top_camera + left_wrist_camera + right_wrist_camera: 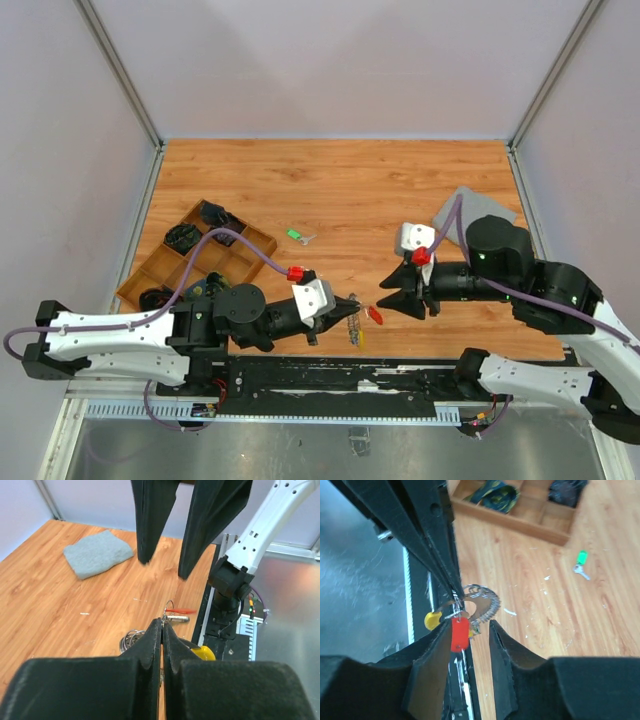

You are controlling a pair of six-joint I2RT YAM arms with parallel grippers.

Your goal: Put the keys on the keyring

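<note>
My left gripper point(350, 306) is shut on the thin silver keyring point(168, 604) and holds it at the table's near edge. The beaded chain loop point(487, 603) and a yellow-headed key point(432, 620) hang from the keyring. A red-headed key point(460, 633) hangs at the ring, just past the left fingertips point(156, 630). My right gripper point(386, 296) is open and faces the left one. The red key hangs just beyond its fingertips, not clamped. A green-headed key point(296, 236) lies alone on the table; it also shows in the right wrist view point(581, 558).
A wooden compartment tray point(160, 266) holding dark items stands at the left. A folded grey cloth point(478, 212) lies at the back right. The black mounting rail point(330, 378) runs along the near table edge under the grippers.
</note>
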